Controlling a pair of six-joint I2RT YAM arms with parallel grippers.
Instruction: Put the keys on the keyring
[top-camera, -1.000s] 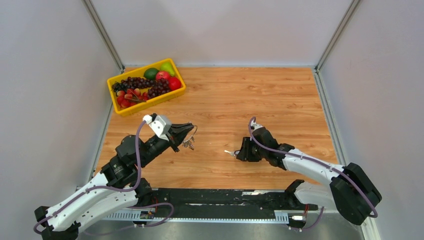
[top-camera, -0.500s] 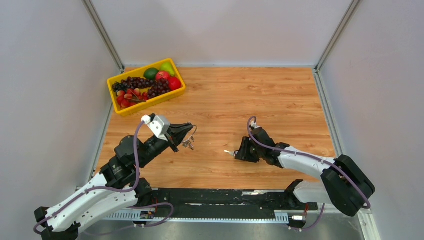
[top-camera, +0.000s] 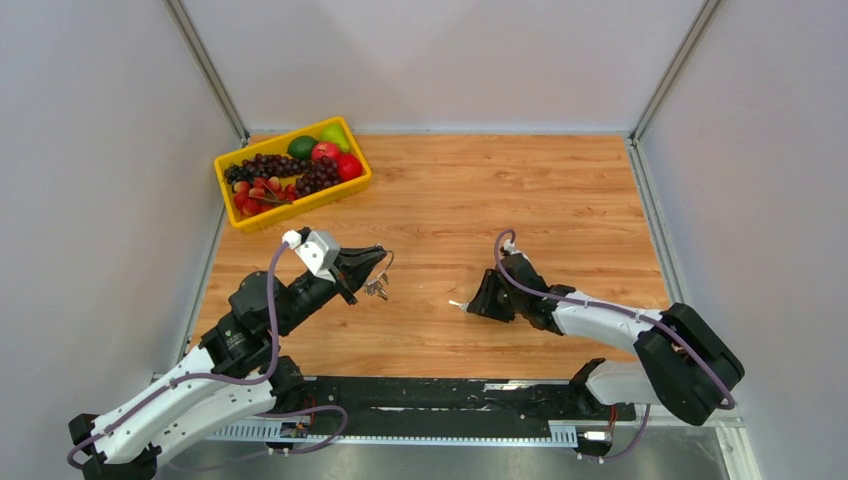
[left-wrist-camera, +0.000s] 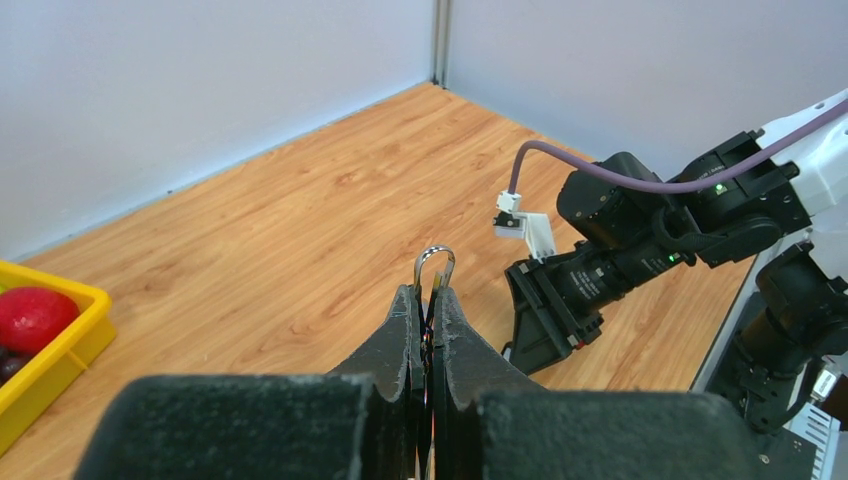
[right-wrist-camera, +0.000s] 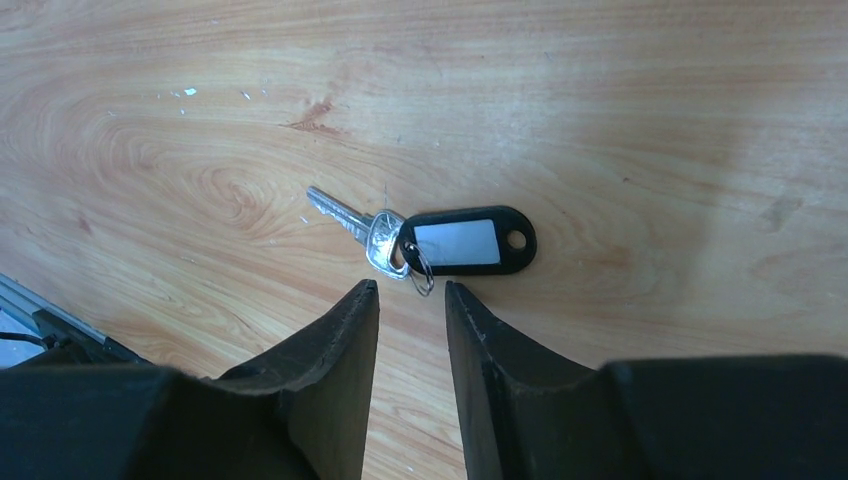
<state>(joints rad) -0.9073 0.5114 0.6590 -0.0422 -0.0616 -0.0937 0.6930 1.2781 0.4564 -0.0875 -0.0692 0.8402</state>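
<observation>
Over on the left side, the left hand (left-wrist-camera: 425, 298) is clamped tight on the keyring (left-wrist-camera: 434, 262). It holds the ring up off the surface (top-camera: 480, 190) with just the top of the thin wire loop poking out past the fingertips (a bunch of tiny silver keys (top-camera: 378, 289) dangles under it in the top view). So that half looks sorted.

The other half isn't. The key (right-wrist-camera: 360, 225) lies flat on the wood near the middle, well apart from the ring, and nothing grips it. The right hand (right-wrist-camera: 410, 290) hovers low over it with its fingers apart, the key just beyond the tips, not touching as far as I can tell. My read is we're early on: pickup, carrying it across and the actual threading are all left to do.

About the key itself: it has a short silver blade and a silver bow, joined by a small split ring (right-wrist-camera: 418, 262) to a black plastic tag (right-wrist-camera: 465, 242) with a white label window and a hole at the far end. I'd guess it's fiddly to pinch off the wood, and the tag will probably flop once lifted.
</observation>
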